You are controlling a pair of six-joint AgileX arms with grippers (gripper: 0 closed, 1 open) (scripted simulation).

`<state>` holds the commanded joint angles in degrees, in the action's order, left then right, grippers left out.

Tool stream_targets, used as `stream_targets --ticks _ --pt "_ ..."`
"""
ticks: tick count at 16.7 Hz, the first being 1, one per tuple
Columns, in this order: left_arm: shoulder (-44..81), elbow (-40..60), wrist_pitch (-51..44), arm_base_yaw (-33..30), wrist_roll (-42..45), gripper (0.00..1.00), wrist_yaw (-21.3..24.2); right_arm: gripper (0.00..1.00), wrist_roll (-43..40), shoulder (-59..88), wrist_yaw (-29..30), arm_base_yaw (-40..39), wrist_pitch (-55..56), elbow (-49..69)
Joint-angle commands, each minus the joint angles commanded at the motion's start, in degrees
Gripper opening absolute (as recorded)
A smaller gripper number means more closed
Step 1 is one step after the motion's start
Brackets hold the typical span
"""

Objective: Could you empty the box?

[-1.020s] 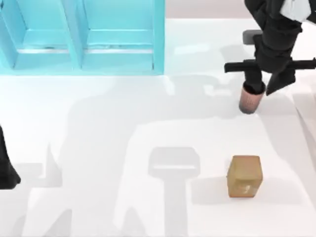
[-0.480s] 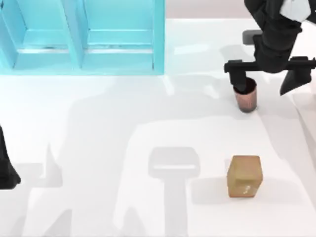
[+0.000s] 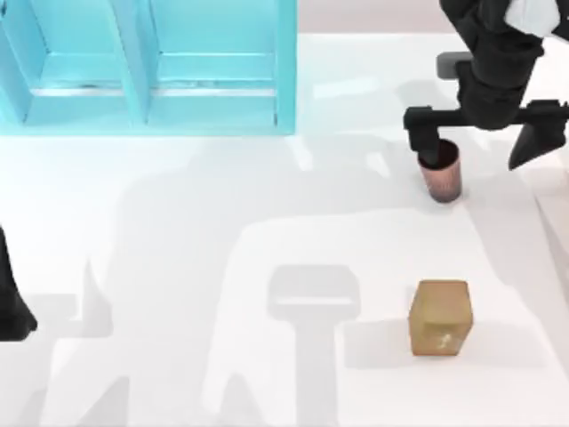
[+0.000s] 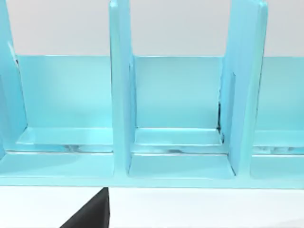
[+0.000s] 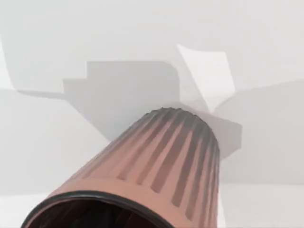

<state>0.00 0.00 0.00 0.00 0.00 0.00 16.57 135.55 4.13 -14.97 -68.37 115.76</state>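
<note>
Hovering over a ribbed brown cup [image 3: 442, 175] at the surface's [image 3: 267, 222] far right, our right gripper [image 3: 478, 133] stands spread wide, holding nothing. The cup and a tan block [image 3: 440, 317] sit outside the blue box [image 3: 151, 67], well apart. We judge the release done; next comes lifting clear. Our left arm [image 3: 11, 302] waits at the left edge.

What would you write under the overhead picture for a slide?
Right gripper open above a ribbed brown cup on the white table; tan block nearer, blue box behind.
</note>
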Motion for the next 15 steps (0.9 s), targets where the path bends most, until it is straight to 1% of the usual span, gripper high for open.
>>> stream_targets --ticks 3,11,15 --pt "0.0 0.0 0.0 0.0 0.0 1.0 0.0 1.0 0.0 0.7 0.0 0.0 -4.3 5.0" --pt "0.0 0.0 0.0 0.0 0.0 1.0 0.0 1.0 0.0 3.3 0.3 0.2 -21.8 25.3" --pt "0.0 0.0 0.0 0.0 0.0 1.0 0.0 1.0 -0.1 3.8 0.1 0.1 -25.3 29.2"
